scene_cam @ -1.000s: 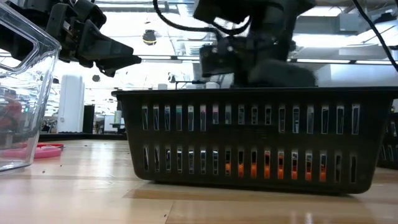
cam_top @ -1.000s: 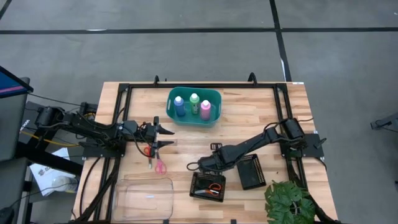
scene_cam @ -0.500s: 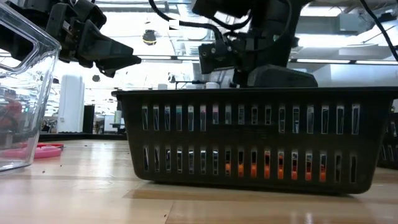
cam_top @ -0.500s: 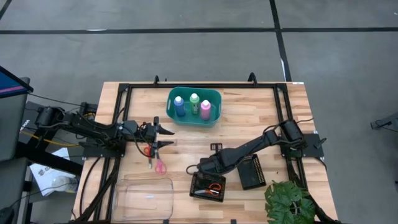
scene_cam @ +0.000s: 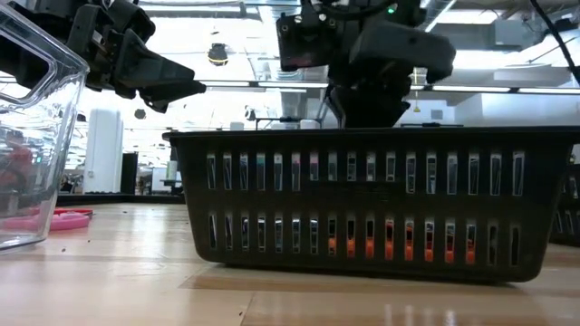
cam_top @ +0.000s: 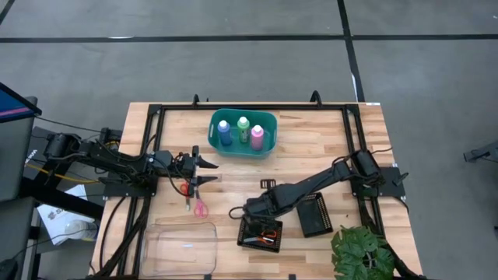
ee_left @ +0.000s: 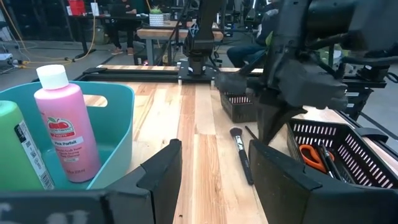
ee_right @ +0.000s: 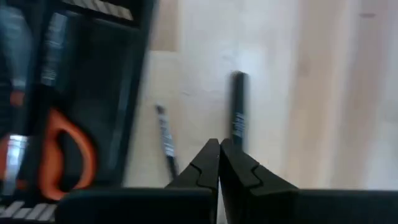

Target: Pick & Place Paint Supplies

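- Right gripper: your fingers have just closed the last bit and now meet on nothing, at the left corner of the near black mesh tray; the arm has risen a little and edged left and nearer within the last second.
- Judgement: a pinch that caught no brush, so you will need to reopen and re-aim.
- Two thin dark brushes lie on the bare wood just ahead of your fingertips, beside the tray.
- Orange-handled scissors sit inside that tray; its wall crowds your approach.
- Left gripper hangs parted and empty above the red-handled scissors and pink-handled scissors.
- Far side: blue, green and pink bottles stand in the teal plastic basket.
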Tool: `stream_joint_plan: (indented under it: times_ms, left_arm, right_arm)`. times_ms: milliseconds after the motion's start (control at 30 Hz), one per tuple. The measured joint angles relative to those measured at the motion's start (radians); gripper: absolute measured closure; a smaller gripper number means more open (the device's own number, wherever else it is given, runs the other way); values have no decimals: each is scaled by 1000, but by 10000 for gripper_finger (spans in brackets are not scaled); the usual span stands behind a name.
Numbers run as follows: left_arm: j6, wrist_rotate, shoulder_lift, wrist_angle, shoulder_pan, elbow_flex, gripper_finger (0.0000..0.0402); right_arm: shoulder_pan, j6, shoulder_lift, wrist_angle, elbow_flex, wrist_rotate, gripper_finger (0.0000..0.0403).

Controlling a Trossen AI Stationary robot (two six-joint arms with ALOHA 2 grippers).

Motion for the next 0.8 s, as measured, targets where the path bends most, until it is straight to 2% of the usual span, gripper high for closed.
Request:
stream_joint_plan:
  times_ms: [100,333,500,667,800]
  left_arm:
    - [-3,0,0,-7,0,0,225]
    - [-3,1,0,-7,0,0,225]
    - [-2,1,0,-7,0,0,225]
    - [0,2,0,-7,0,0,225]
    - [11,2,0,2,0,0,225]
  right_arm:
    - [-26,-6,1,72,-49,-77,389]
    - [-79,-30,1,124,-117,-65,314]
    - [-98,-40,0,193,-167,-82,284]
    - [-98,-55,-10,253,-221,-86,299]
    - [-96,-30,-9,266,-247,-87,362]
